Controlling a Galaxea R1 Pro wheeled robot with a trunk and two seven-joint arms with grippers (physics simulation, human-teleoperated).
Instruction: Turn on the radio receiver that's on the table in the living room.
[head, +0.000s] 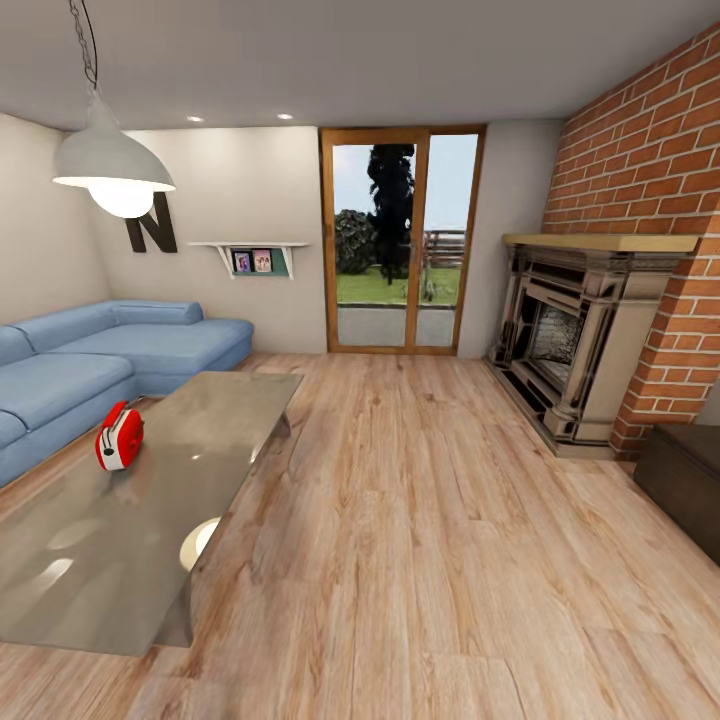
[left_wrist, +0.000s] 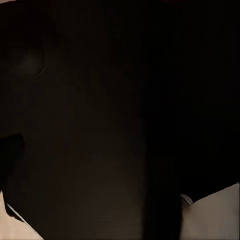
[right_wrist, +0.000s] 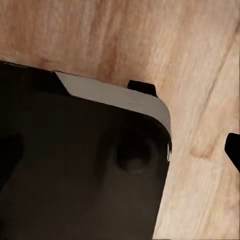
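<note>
Ahead, radio receiver (head: 119, 437) upright on the table (head: 120, 530); claw state indiscernible

Black rounded robot body (right_wrist: 75, 175) with pale edge trim.

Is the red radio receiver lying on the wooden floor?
No, the radio receiver stands on the grey table, beside the blue sofa.
</note>
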